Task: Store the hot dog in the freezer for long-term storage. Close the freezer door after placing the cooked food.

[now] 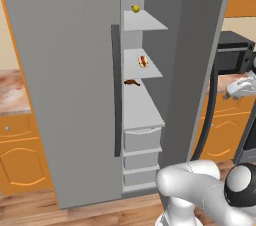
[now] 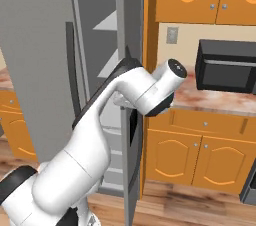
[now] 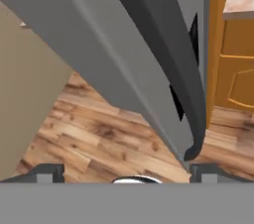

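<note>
Fingers [image 3: 127,171] sit wide apart and empty right at the freezer door [image 3: 124,54], whose handle [image 3: 191,114] lies beyond their tips. Left of that door, your hot dog [image 1: 143,61] already rests on a freezer [image 1: 142,70] shelf; closing remains. You can't see door contact

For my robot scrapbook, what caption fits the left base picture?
Hot dog sits on a shelf in the open freezer, freezer door not yet closed.
</note>
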